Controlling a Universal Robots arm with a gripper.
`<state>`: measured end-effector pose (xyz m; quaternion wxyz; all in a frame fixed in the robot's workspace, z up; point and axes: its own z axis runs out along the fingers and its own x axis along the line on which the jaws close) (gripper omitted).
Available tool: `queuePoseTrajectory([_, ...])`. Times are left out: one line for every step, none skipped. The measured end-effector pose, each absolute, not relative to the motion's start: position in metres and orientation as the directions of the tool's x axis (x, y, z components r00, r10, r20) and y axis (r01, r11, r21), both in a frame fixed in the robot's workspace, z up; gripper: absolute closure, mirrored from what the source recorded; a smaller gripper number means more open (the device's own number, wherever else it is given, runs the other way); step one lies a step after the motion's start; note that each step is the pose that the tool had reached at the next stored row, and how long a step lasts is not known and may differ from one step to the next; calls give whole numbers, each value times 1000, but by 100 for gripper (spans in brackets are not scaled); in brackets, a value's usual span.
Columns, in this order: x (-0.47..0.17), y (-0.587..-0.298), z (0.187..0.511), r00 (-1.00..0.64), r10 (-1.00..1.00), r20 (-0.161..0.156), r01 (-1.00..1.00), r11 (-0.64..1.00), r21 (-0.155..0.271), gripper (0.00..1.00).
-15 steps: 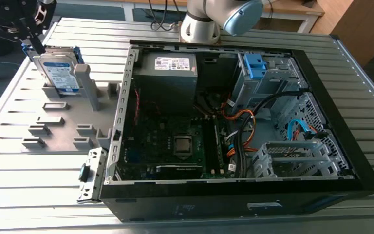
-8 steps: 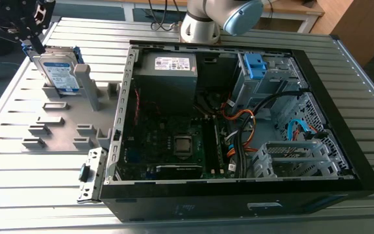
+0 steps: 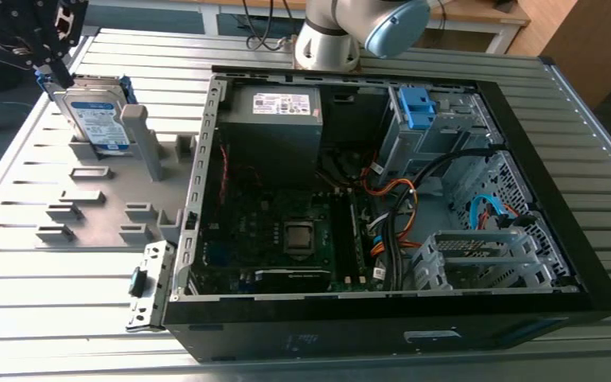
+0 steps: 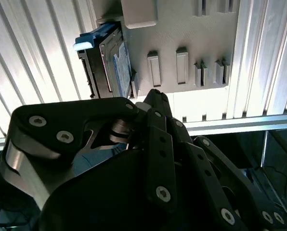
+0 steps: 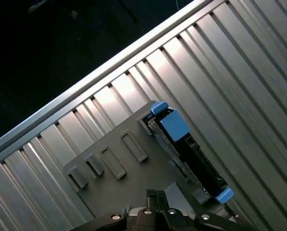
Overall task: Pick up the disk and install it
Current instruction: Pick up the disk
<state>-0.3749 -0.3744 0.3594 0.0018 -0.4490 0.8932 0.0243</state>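
The disk (image 3: 95,118) is a silver drive with a white-and-blue label in a blue carrier. It stands on edge in a slot of the grey holder plate (image 3: 104,208), at the exterior view's left. In both wrist views it shows edge-on, as the disk (image 4: 107,62) and the disk (image 5: 187,149). My black gripper (image 3: 53,73) hangs just over the disk's upper far corner. Whether it touches the disk is unclear. The gripper's linkage (image 4: 148,159) fills the foreground in the second wrist view.
An open computer case (image 3: 592,263) lies on the slatted metal table (image 3: 29,278), at the exterior view's right of the holder. Inside are a grey power supply box (image 3: 274,119), a motherboard, cables and a drive bay with a blue latch (image 3: 417,107). The arm's base (image 3: 327,44) stands behind the case.
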Motion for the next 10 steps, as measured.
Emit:
queuePoseTrajectory([-375, -374, 359, -588, -809, -25, -809, 586, 42, 89])
queuePoseTrajectory([-375, -374, 359, -578, -815, -25, -816, 577, 42, 89])
queuePoseTrajectory([-375, -374, 359, -568, -823, -25, -823, 567, 42, 89])
queuePoseTrajectory([-375, -374, 359, -558, -830, -25, -830, 556, 42, 89])
queuePoseTrajectory([-375, -374, 359, -547, -837, -25, -837, 546, 42, 89])
queuePoseTrajectory([-375, -374, 359, -537, -843, -25, -843, 536, 42, 89])
queuePoseTrajectory([-375, -374, 359, -526, -850, -25, -850, 525, 42, 89])
queuePoseTrajectory([-375, -374, 359, -515, -857, -25, -857, 514, 42, 89])
queuePoseTrajectory([-375, -374, 359, -504, -864, -25, -864, 503, 42, 89])
queuePoseTrajectory([-375, -374, 359, -493, -870, -25, -870, 492, 42, 89])
